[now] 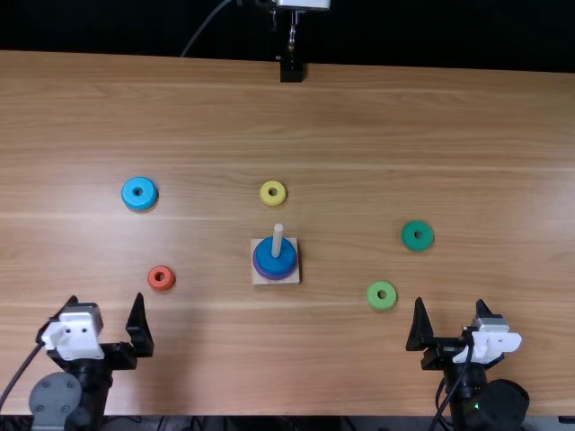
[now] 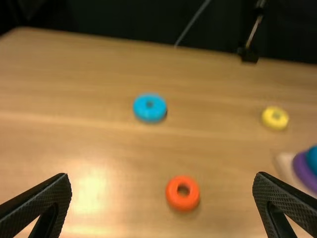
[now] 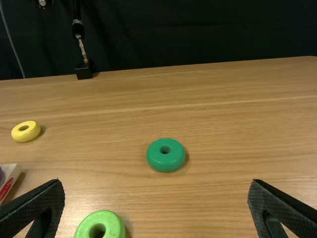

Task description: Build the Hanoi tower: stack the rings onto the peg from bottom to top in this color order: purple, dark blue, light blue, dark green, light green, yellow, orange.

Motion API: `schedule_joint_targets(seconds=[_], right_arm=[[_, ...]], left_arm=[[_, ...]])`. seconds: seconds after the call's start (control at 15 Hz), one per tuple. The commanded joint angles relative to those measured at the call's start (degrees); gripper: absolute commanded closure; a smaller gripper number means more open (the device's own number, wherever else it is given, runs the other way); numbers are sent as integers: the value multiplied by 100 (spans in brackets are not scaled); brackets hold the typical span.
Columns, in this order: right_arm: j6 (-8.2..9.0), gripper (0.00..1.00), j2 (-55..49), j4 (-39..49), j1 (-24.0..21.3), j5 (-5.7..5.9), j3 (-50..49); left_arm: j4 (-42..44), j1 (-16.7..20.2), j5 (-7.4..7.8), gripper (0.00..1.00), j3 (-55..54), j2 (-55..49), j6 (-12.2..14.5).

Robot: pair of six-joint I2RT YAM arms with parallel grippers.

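My left gripper, lower left in the top view, stands wide open with nothing between its fingers; my right gripper, lower right, is spread wide and empty too. The light blue ring lies flat in the upper left of that frame, well apart from the peg; I judge it next, since the dark blue ring sits over the purple ring on the peg. I expect it light and stiff, hardly fragile, its smooth rounded wall perhaps slippery; I would take it with my left gripper across opposite outer sides, low and level, keeping the hole free for the peg.

The top view gives me the peg's upright shaft and its tip above the rings; the right wrist view gives me the red mark on the side of the base, and the thick, rounded wall of the dark green ring.
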Motion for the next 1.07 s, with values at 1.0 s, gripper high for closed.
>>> schedule_joint_targets(seconds=[1.0], right_arm=[[6,0,-73,-365,-41,8,-328]], left_arm=[[-2766,350,46,0,5905,7696,1425]])
